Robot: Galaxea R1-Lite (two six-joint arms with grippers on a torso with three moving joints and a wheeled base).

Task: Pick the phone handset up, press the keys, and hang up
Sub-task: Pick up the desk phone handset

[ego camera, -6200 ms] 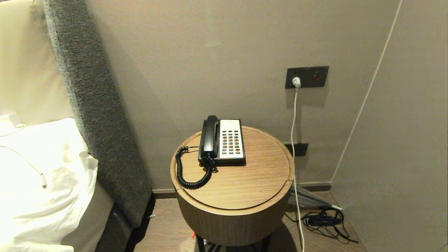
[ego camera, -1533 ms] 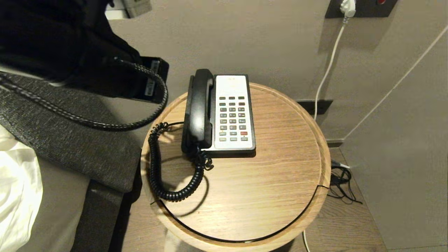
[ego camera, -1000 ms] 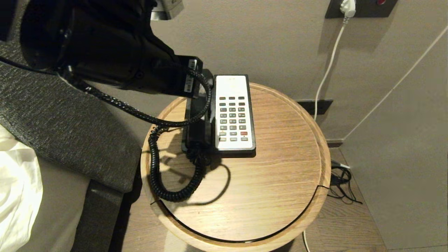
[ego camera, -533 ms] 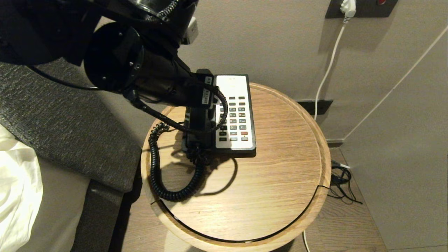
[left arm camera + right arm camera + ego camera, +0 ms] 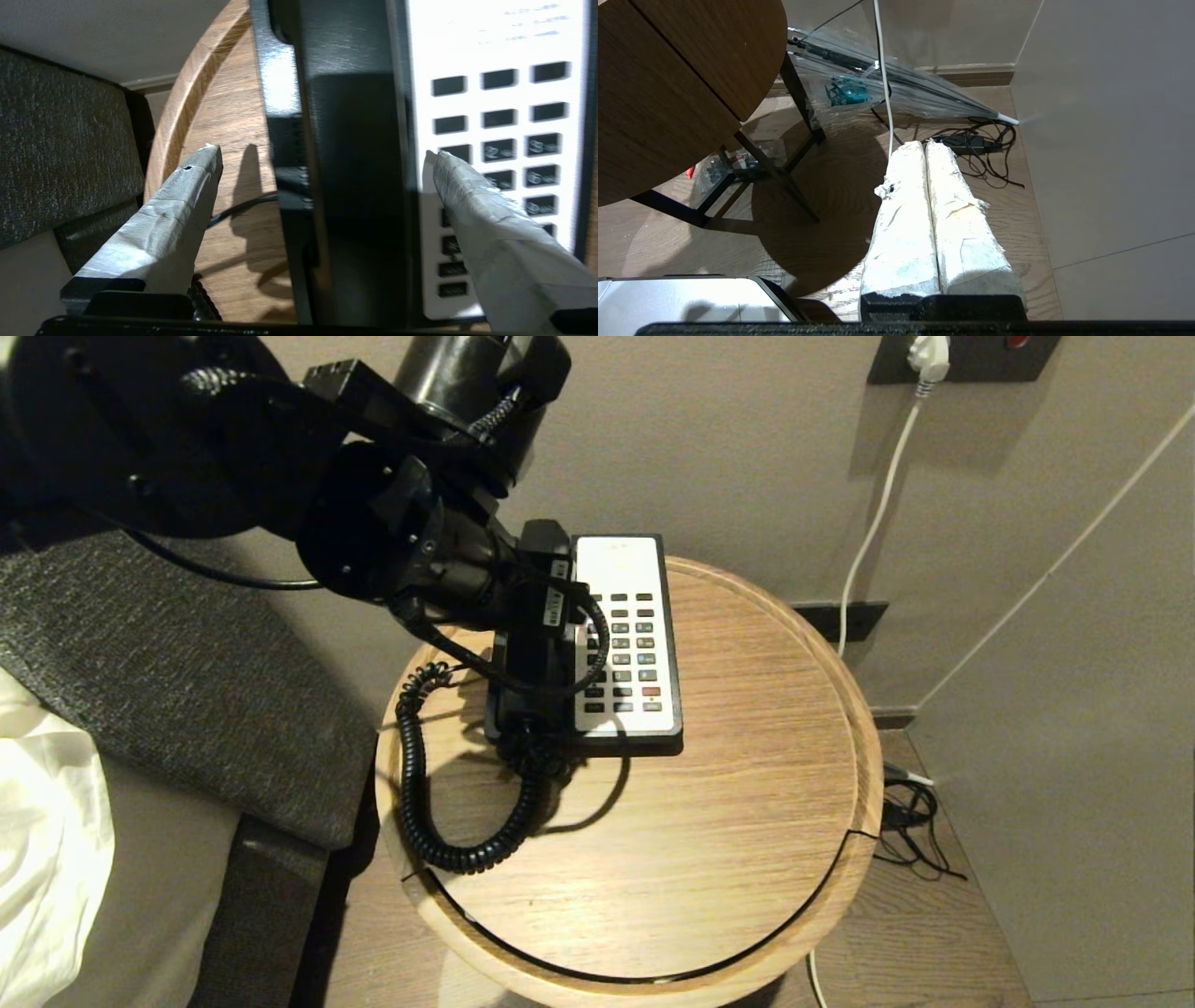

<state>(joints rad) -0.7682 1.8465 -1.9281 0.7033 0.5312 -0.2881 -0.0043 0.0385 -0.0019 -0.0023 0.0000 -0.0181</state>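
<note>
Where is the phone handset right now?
In the head view the phone handset lies in its cradle on the left side of the phone base, beside the keys, on the round wooden table, under the open left gripper.

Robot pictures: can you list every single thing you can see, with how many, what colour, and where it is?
phone handset: one, black, lying in its cradle on the phone base.
keys: one grid, dark grey with one red, on the white faceplate.
phone base: one, black and white, at the back of the table.
coiled cord: one, black, looping over the table's left part.
table: one, round, wooden, by the wall.
white cable: one, hanging from the wall socket.
umbrella: one, clear, on the floor behind the table.
left gripper: open, fingers either side of the handset.
right gripper: shut, low beside the table, over the floor.
</note>
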